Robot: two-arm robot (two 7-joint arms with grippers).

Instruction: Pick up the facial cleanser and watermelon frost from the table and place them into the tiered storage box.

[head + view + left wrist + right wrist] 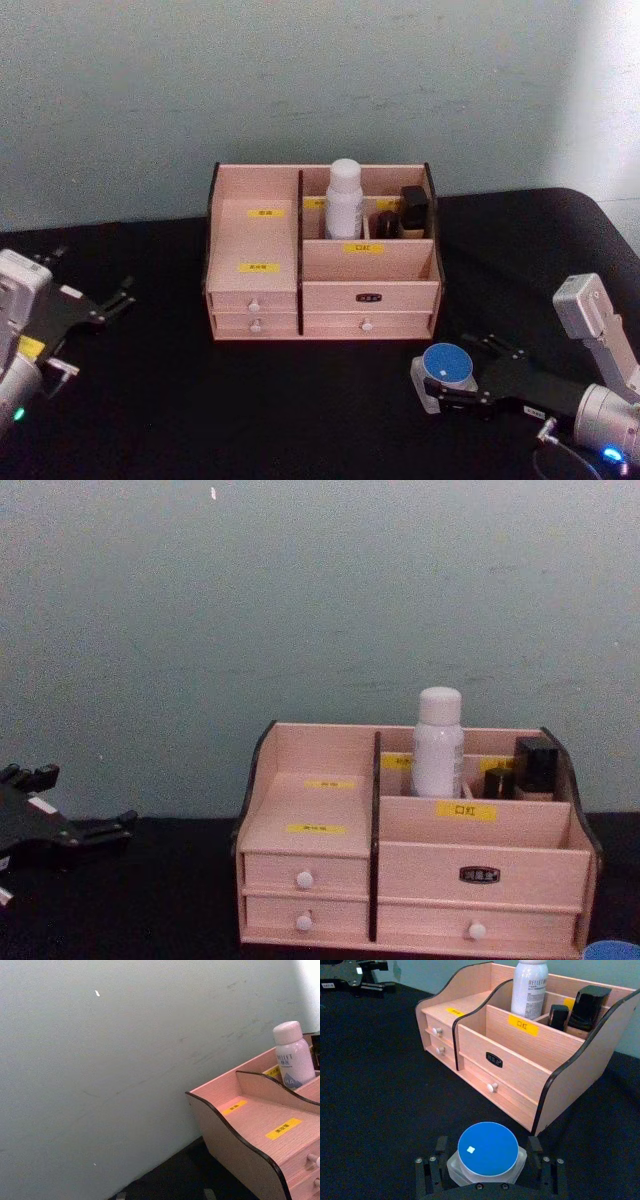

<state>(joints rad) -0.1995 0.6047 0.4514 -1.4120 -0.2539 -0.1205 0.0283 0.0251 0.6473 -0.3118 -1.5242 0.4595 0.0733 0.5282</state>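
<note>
Around the watermelon frost jar, a squat translucent pot with a flat round blue lid, the right tool has its black fingers open at the jar's two sides near the front right of the worktop, apart from the front right corner of the tiered storage box; whether the jar rests on the surface cannot be told. The box is pale pink grained wood with dark curved side edges, yellow labels and white-knobbed drawers, and it stands at the back middle of the matte black worktop against a plain grey-green wall. A smooth white cylindrical facial cleanser bottle stands upright in a rear compartment, beside two glossy black containers. The left tool sits at the left edge, fingers spread wide, holding nothing.
</note>
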